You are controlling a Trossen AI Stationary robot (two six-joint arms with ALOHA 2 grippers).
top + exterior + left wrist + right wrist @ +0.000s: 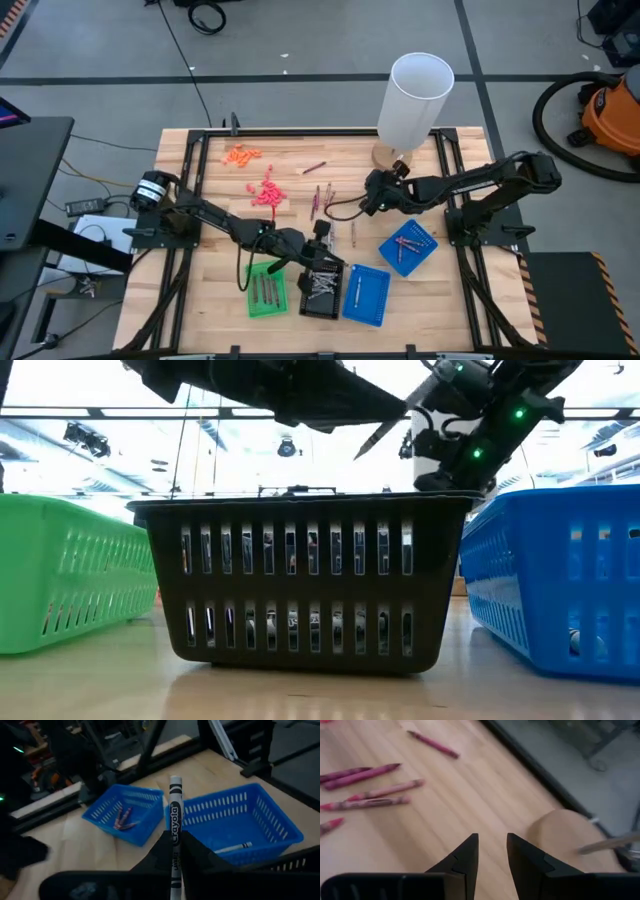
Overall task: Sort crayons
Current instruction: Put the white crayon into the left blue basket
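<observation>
a: how many trays on the desk (pixel 210 190)?
b: four slotted plastic ones: a green tray (pixel 266 290), a black tray (pixel 322 293), and two blue trays (pixel 366 294) (pixel 408 246).
a: and the left claw (pixel 175 851)?
b: clamped on one silvery grey crayon (pixel 174 827), a thin paper-wrapped stick, its long axis running straight out past the fingertips. it hangs above the black tray.
a: the right claw (pixel 492 851)?
b: fingers slightly apart, holding nothing, over bare wood near the white cylinder (pixel 414 100).
a: loose crayons?
b: about six maroon crayons (pixel 367 773) in the right wrist view, lying flat on the wood, most roughly parallel, one farther off lying at an angle.
</observation>
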